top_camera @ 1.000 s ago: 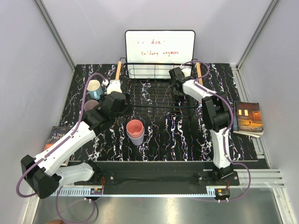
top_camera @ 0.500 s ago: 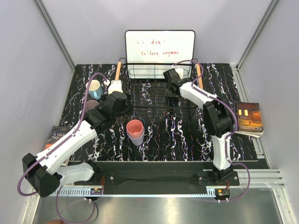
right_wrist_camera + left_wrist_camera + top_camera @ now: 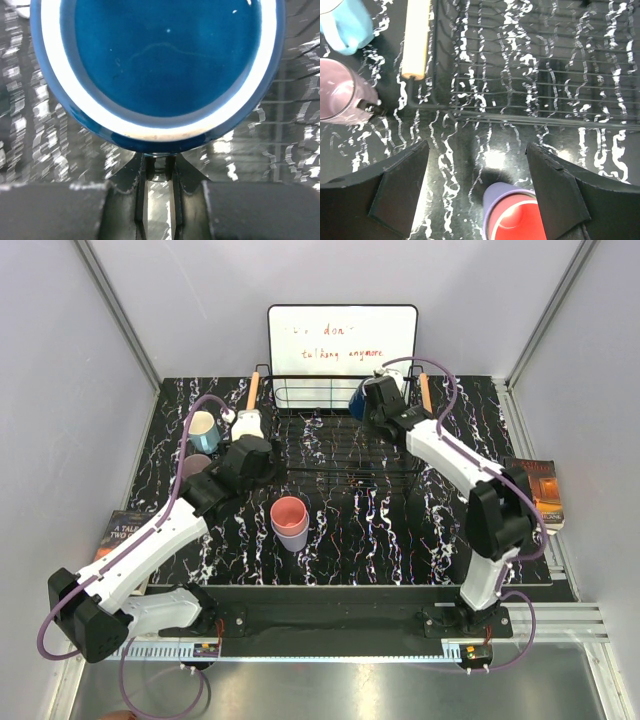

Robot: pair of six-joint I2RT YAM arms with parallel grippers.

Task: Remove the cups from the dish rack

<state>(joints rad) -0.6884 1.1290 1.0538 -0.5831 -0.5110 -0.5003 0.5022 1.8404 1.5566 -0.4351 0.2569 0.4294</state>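
On the black marbled worktop [image 3: 400,530], our right end effector [image 3: 156,165] pinches narrow on the handle of the dark navy cup [image 3: 160,65], above the back of the dish rack [image 3: 330,440]. We should lift it level over the wire wall and wooden handle [image 3: 424,392], then swing right toward bare worktop short of the book [image 3: 540,490]; our left end effector [image 3: 476,150] gapes wide, empty

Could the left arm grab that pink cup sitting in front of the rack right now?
Probably yes. The left gripper is open and hangs close to the salmon pink cup, which sits nested in the lavender cup on the table. Its wrist view shows the cup between the fingers, with nothing in the way.
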